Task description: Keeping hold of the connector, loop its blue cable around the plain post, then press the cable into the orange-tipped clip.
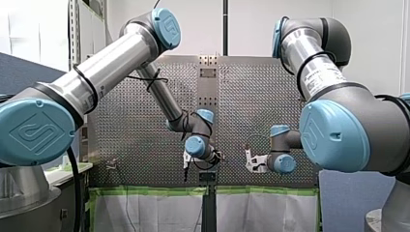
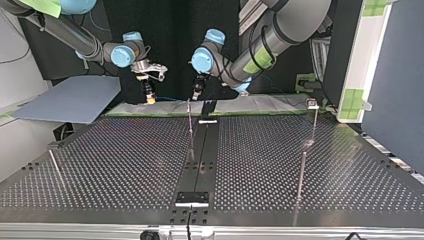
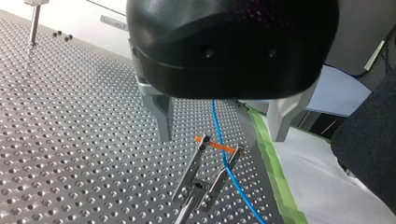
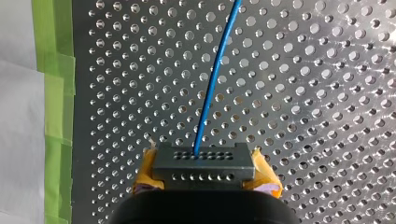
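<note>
My right gripper (image 4: 205, 173) has its yellow pads (image 4: 145, 173) shut on a dark connector (image 4: 204, 161). The blue cable (image 4: 212, 84) leaves the connector and runs ahead over the perforated plate. In the left wrist view my left gripper (image 3: 222, 133) hangs open above the orange-tipped clip (image 3: 218, 145), a forked metal piece. There the blue cable (image 3: 218, 128) passes between the fingers and crosses the clip's orange tips. In the top view my right gripper (image 2: 148, 94) is at the left and my left gripper (image 2: 198, 92) just right of it, both at the table's far edge.
Thin upright posts stand on the perforated table (image 2: 125, 160): one near the middle (image 2: 190, 120), a capped one at the right (image 2: 314, 120), another nearer (image 2: 302, 172) and one at the left (image 2: 55, 167). Green tape (image 4: 53, 88) lines the plate's edge. A dark rail (image 2: 200, 160) runs down the middle.
</note>
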You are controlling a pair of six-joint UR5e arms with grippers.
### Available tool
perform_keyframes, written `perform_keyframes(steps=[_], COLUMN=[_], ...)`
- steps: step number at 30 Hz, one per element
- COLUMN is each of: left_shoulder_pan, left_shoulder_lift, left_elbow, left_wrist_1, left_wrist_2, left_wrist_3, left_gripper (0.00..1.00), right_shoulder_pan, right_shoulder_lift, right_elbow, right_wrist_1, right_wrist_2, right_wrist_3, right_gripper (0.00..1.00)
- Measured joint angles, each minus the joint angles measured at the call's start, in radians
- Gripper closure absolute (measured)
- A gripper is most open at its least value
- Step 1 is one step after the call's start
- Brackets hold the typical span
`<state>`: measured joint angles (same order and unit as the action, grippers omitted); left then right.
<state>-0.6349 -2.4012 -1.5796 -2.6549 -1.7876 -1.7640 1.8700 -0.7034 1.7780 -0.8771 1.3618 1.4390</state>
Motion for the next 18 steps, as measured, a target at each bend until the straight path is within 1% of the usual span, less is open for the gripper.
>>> perform_keyframes(steps=[7,10,14,18], left_shoulder_pan=[-0.001,-0.002,-0.003,-0.008], left_shoulder_lift=[0.0,0.0,0.016,0.043], left_elbow=[0.0,-0.002,-0.019,-0.048], left_wrist_1=[0.0,-0.011,-0.026,-0.01], left_wrist_2=[-0.001,-0.006,-0.028,-0.055], left_wrist_3=[-0.002,0.001,0.016,0.022], left_gripper=[0.0,0.0,0.0,0.0], right_shoulder_pan=[0.0,0.0,0.0,0.0], right_shoulder_lift=[0.0,0.0,0.0,0.0], right_elbow=[0.0,0.0,0.0,0.0], right_wrist_1=[0.0,0.0,0.0,0.0], right_wrist_2=[0.0,0.0,0.0,0.0], right_wrist_3=[0.0,0.0,0.0,0.0], right_gripper=[1.0,1.0,1.0,1.0])
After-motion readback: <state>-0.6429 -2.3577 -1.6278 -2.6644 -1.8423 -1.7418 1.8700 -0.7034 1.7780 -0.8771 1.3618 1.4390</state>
